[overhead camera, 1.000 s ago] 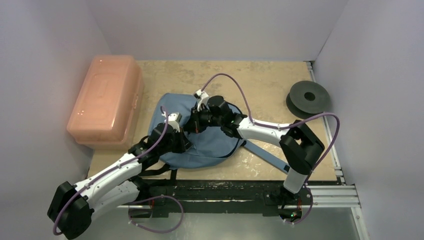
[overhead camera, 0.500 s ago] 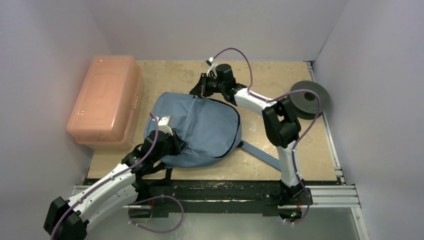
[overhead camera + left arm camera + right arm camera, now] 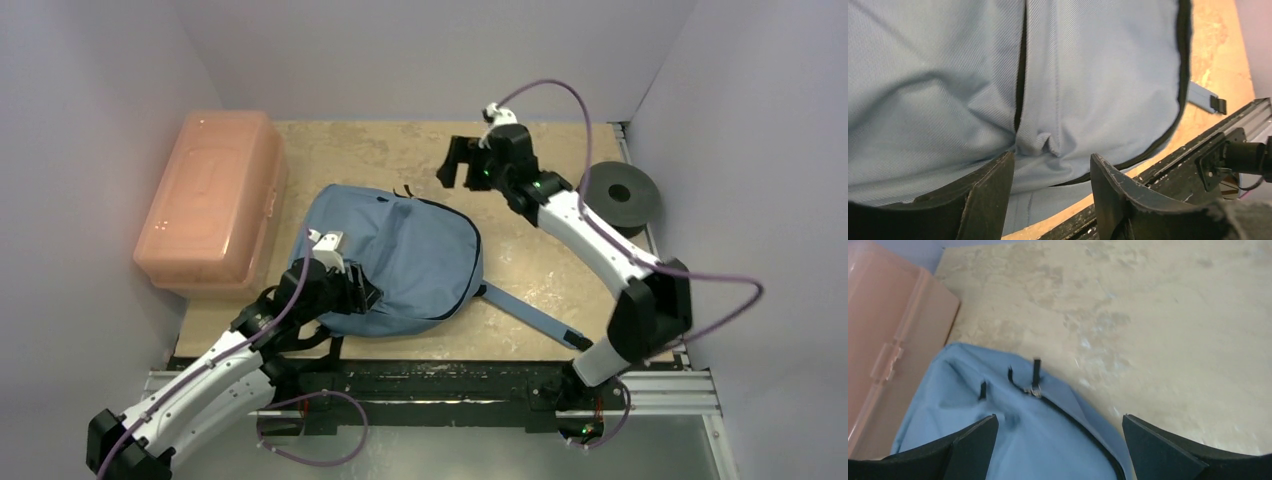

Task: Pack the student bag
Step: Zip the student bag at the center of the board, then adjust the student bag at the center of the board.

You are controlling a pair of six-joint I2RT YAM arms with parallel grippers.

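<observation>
The student bag (image 3: 400, 255) lies flat on the table, blue-grey with black zipper trim, its top loop toward the back. My left gripper (image 3: 362, 293) rests at the bag's near left edge. In the left wrist view this gripper (image 3: 1052, 159) is open, with a small pucker of bag fabric (image 3: 1040, 142) just beyond its tips, not pinched. My right gripper (image 3: 448, 166) hovers behind the bag's top, off the fabric. In the right wrist view it (image 3: 1059, 418) stands wide open above the bag (image 3: 1048, 445), and the zipper pull (image 3: 1035, 390) lies ahead of it.
A salmon-pink hard plastic box (image 3: 210, 200) stands shut along the table's left side, close to the bag's left edge. A black disc (image 3: 620, 193) sits at the back right. A blue-grey strap (image 3: 528, 315) trails from the bag toward the near right edge. A black rail (image 3: 440, 380) runs along the front.
The bag was spread out flat. The right gripper let go, opened wide and swung back and to the right, off the bag. The left gripper opened at the bag's near edge.
</observation>
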